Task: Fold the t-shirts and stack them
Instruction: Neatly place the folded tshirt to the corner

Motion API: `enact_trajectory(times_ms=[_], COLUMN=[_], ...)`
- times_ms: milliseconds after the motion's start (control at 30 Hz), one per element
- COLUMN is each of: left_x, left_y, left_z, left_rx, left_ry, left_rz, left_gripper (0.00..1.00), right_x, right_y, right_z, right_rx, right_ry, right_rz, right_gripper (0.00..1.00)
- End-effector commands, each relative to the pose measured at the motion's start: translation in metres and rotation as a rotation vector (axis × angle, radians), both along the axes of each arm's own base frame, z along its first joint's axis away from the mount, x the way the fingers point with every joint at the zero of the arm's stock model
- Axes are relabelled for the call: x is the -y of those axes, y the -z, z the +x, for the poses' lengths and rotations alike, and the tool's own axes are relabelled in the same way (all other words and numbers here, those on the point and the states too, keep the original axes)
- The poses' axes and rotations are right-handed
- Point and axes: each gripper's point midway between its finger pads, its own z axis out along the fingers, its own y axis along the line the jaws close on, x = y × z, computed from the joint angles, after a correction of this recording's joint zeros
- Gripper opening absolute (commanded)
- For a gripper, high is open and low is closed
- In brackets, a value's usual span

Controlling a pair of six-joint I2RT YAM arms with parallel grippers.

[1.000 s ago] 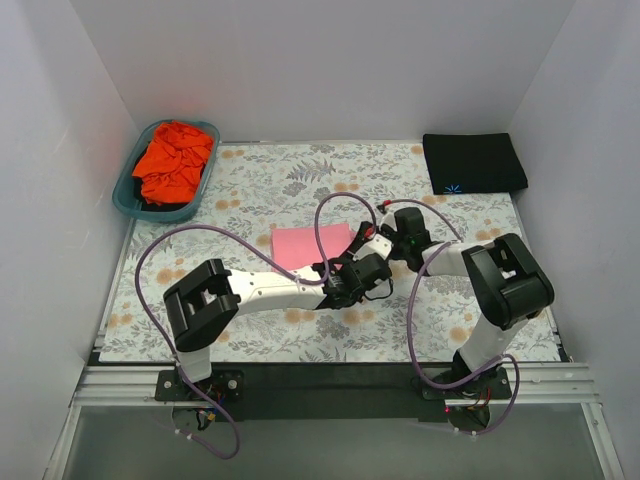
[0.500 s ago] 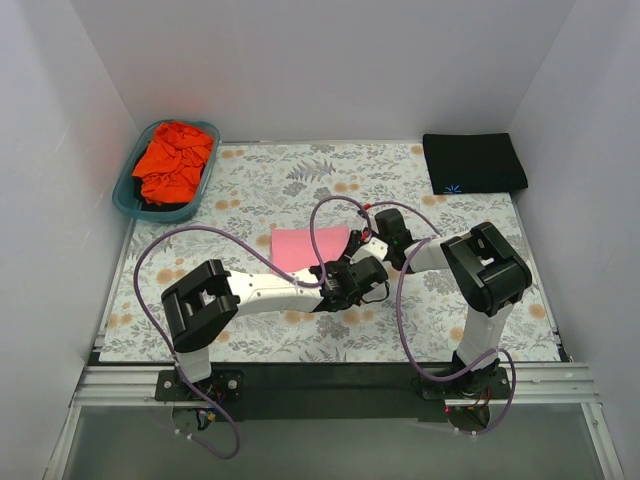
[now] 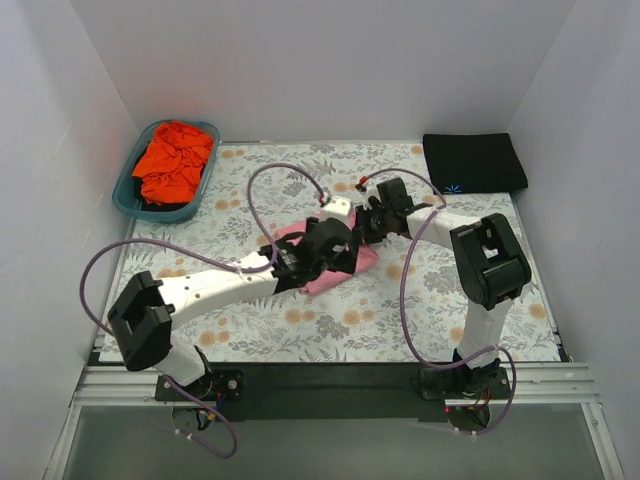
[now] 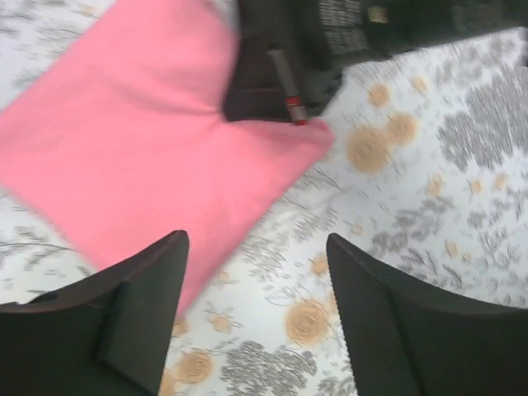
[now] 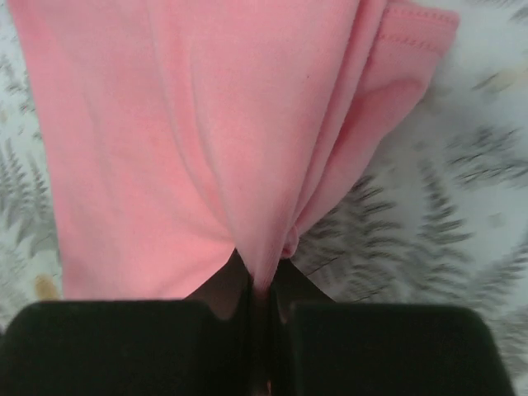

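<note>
The light pink t-shirt [image 3: 338, 279] lies folded on the flowered table, mostly under the two grippers. My right gripper [image 5: 262, 285] is shut on a bunched fold at the pink t-shirt's [image 5: 190, 124] edge; it shows from above [image 3: 362, 235] at mid-table. My left gripper [image 4: 256, 241] hangs open above the pink t-shirt's [image 4: 140, 148] corner and bare tablecloth, holding nothing; it sits just left of the right one [image 3: 335, 255]. A black t-shirt [image 3: 474, 163] with a small blue logo lies folded at the far right. The orange-red t-shirt [image 3: 173, 160] is crumpled in the basket.
A teal plastic basket [image 3: 125, 200] stands at the far left corner. White walls close in the table on three sides. Purple cables loop over both arms near the middle of the table.
My left gripper has opened, let go of the pink t-shirt and swung farther from the bases. My right gripper has shut on the shirt's edge. The shirt has shifted and turned.
</note>
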Motion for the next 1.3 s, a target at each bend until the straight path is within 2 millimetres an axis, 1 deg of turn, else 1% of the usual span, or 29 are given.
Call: enact_trajectory(times_ms=[0,33,67,100,133,167,200,233,267,300,333,367,400,433,467,500,533,567,633,667,700,733,767,867,933,1033,1100,1200,1267], left_x=[-0.053,-0.066,-0.097,-0.113,-0.127,-0.156,-0.172,-0.182,-0.203,-0.215,-0.221,-0.236,-0.245,-0.258,-0.265,-0.266,-0.269,-0.273,-0.279,-0.283,-0.284,-0.286,-0.287,-0.291,-0.294,-0.296,-0.296,-0.297,-0.297], left_y=[-0.015,-0.014,-0.016,-0.012,-0.011,-0.012,0.000,0.004,0.010,0.021,0.030,0.035,0.045,0.049,0.051,0.050,0.057,0.059,0.070,0.072,0.074,0.078,0.081,0.090,0.092,0.099,0.106,0.109,0.110], left_z=[0.028,0.035,0.051,0.054,0.060,0.071,0.069,0.070,0.076,0.071,0.069,0.072,0.068,0.067,0.066,0.065,0.060,0.061,0.059,0.059,0.059,0.059,0.059,0.057,0.056,0.054,0.052,0.053,0.052], left_rx=[-0.020,-0.027,-0.027,-0.045,-0.053,-0.055,-0.079,-0.095,-0.108,-0.132,-0.162,-0.168,-0.190,-0.188,-0.189,-0.179,-0.189,-0.183,-0.201,-0.206,-0.210,-0.217,-0.221,-0.244,-0.245,-0.257,-0.277,-0.281,-0.283], left_ry=[-0.128,-0.162,-0.245,-0.283,-0.325,-0.406,-0.440,-0.464,-0.531,-0.554,-0.560,-0.589,-0.606,-0.646,-0.682,-0.688,-0.702,-0.736,-0.765,-0.784,-0.794,-0.799,-0.806,-0.828,-0.842,-0.850,-0.846,-0.846,-0.842], left_rz=[-0.047,-0.047,-0.056,-0.049,-0.056,-0.067,-0.053,-0.063,-0.078,-0.076,-0.085,-0.082,-0.062,-0.032,-0.030,-0.038,-0.035,-0.034,0.002,0.026,0.032,0.047,0.061,0.088,0.102,0.123,0.141,0.151,0.158], left_gripper=[0.69,0.73,0.76,0.81,0.82,0.83,0.84,0.84,0.84,0.84,0.85,0.87,0.89,0.93,0.95,0.96,0.98,0.98,0.98,0.98,0.98,0.98,0.98,0.98,0.98,0.98,0.98,0.98,0.98], right_x=[0.045,0.051,0.062,0.071,0.076,0.081,0.090,0.098,0.107,0.119,0.123,0.136,0.146,0.150,0.162,0.167,0.170,0.182,0.189,0.196,0.203,0.205,0.213,0.229,0.236,0.252,0.261,0.273,0.279], right_y=[0.005,0.003,0.001,-0.005,-0.009,-0.011,-0.020,-0.021,-0.024,-0.020,-0.035,-0.038,-0.034,-0.050,-0.055,-0.053,-0.068,-0.066,-0.072,-0.082,-0.086,-0.090,-0.095,-0.107,-0.114,-0.122,-0.123,-0.123,-0.128], right_z=[0.037,0.046,0.058,0.072,0.081,0.088,0.108,0.114,0.125,0.134,0.153,0.162,0.170,0.187,0.196,0.204,0.217,0.226,0.238,0.252,0.258,0.264,0.273,0.292,0.299,0.305,0.305,0.304,0.303], right_rx=[0.110,0.119,0.149,0.157,0.182,0.189,0.219,0.219,0.237,0.233,0.277,0.291,0.297,0.345,0.366,0.375,0.417,0.422,0.451,0.484,0.501,0.520,0.540,0.599,0.625,0.643,0.642,0.636,0.640], right_ry=[-0.032,-0.016,-0.006,0.010,-0.007,-0.005,0.026,0.036,0.045,0.061,0.085,0.095,0.111,0.134,0.153,0.161,0.184,0.201,0.219,0.250,0.250,0.254,0.272,0.295,0.320,0.377,0.399,0.434,0.463], right_rz=[-0.264,-0.292,-0.346,-0.369,-0.389,-0.402,-0.413,-0.435,-0.467,-0.496,-0.512,-0.555,-0.601,-0.612,-0.658,-0.678,-0.689,-0.729,-0.762,-0.786,-0.817,-0.836,-0.875,-0.966,-0.988,-1.010,-1.023,-1.071,-1.089], right_gripper=[0.01,0.01,0.01,0.01,0.01,0.01,0.01,0.01,0.01,0.01,0.01,0.01,0.01,0.01,0.01,0.01,0.01,0.01,0.01,0.01,0.01,0.01,0.01,0.01,0.01,0.01,0.01,0.01,0.01])
